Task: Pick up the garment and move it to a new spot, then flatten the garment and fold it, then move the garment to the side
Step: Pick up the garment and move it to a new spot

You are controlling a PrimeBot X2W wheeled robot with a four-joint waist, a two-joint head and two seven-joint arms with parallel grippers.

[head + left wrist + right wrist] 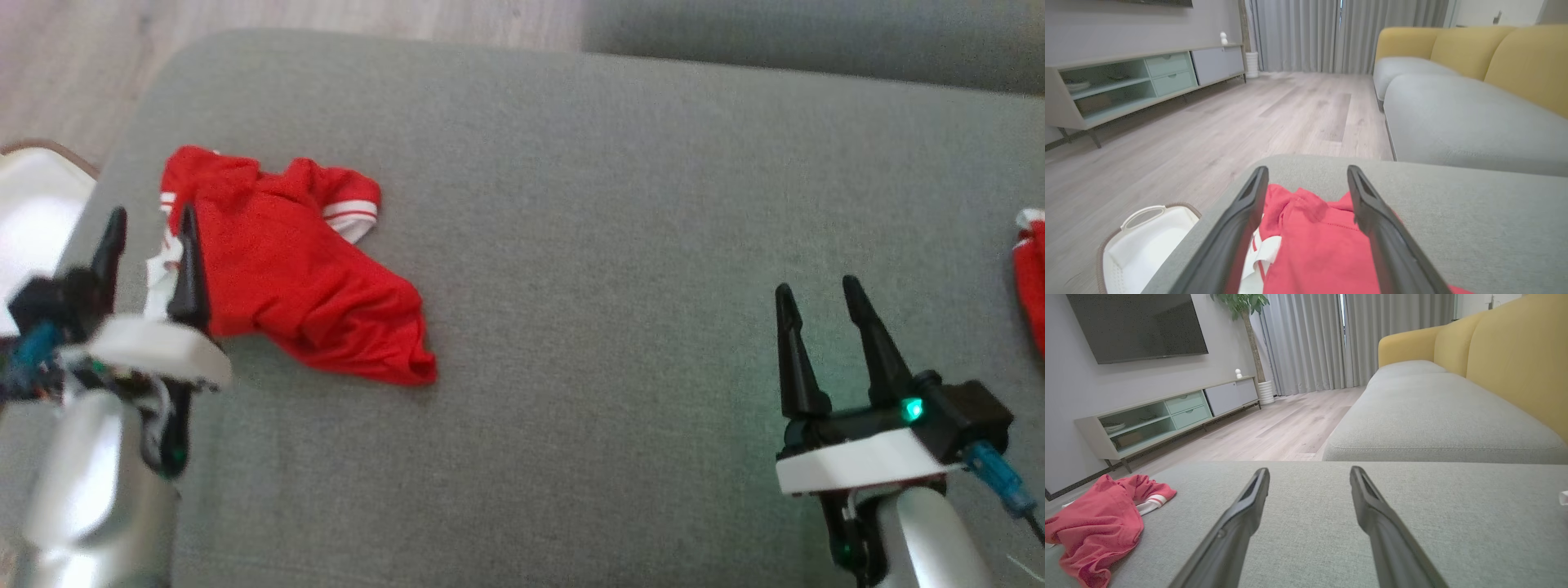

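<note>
Right fingers [878,343] gape idle; left fingers [189,269], open over the crumpled red cloth garment [286,269], should pinch a thick fold.

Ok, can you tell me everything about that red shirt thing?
The red garment is soft, knit-looking cloth with white-striped cuffs and a white patch at its left edge. It lies crumpled in a heap on the left part of the grey cushion. The left gripper, jaws open, is at that edge; touching is unclear.
</note>
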